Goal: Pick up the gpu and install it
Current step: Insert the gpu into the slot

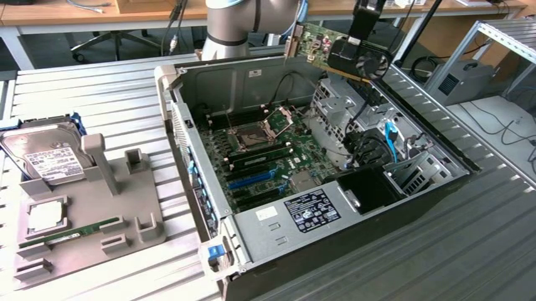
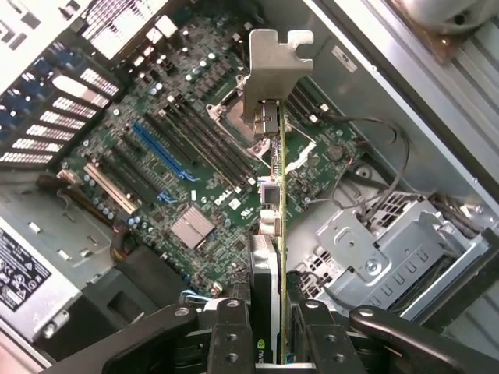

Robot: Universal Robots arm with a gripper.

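Exterior view: the gpu [image 1: 321, 42] is held in the air over the far side of the open computer case [image 1: 186, 135].
Wrist view shows the tool [image 2: 270, 315] clenched on the gpu [image 2: 273, 195], one finger on each face, the card edge-on with its metal bracket at the end away from the tool. It hangs clear of the motherboard [image 1: 268, 157]. On the tabletop [image 1: 109, 88], at the exterior view's left, a hard drive [image 1: 46, 157] rests in a grey holder [image 1: 117, 207].
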